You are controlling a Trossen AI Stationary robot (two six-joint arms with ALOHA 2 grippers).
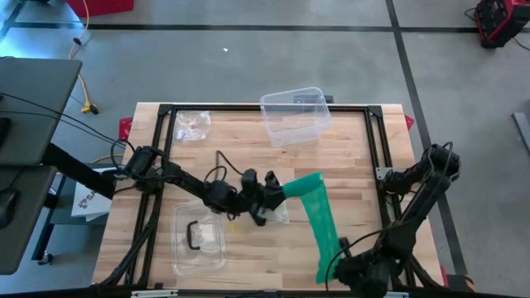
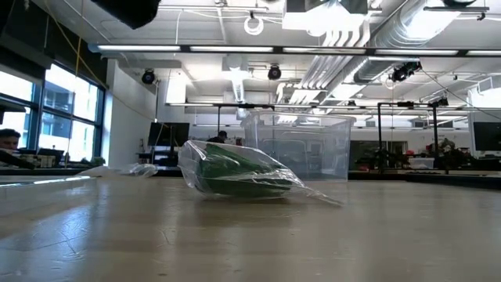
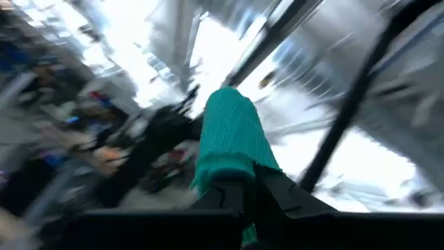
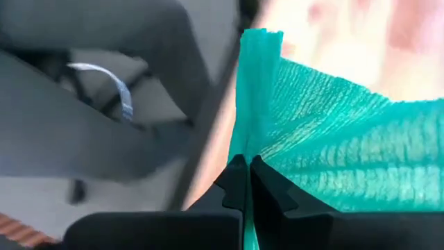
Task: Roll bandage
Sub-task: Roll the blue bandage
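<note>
A green bandage strip [image 1: 319, 217] runs from my left gripper [image 1: 286, 192] at the table's middle to my right gripper [image 1: 338, 265] near the near edge. Both grippers are shut on it. The strip shows in the left wrist view [image 3: 229, 132] and in the right wrist view [image 4: 333, 153]. In the low view a clear plastic bag [image 2: 235, 172] lies on the table with green showing in or through it. The same bag lies beside my left gripper in the high view [image 1: 277, 213]. My left gripper pinches the bandage's far end [image 3: 239, 170] between its two fingers. The fingers tilt upward and point toward the table's right. The strip runs on away from the fingertips. My right gripper pinches the bandage's near end [image 4: 253, 142] between its two fingers, where the cloth is gathered into several layers. The strip fans out wide beyond the fingertips [image 4: 277, 184] toward my left gripper.
A clear plastic box [image 1: 295, 116] stands at the table's far middle. A crumpled clear bag [image 1: 192, 124] lies at the far left. A clear tray [image 1: 199, 237] with a black piece lies at the near left. A black frame [image 1: 377, 149] runs around the tabletop.
</note>
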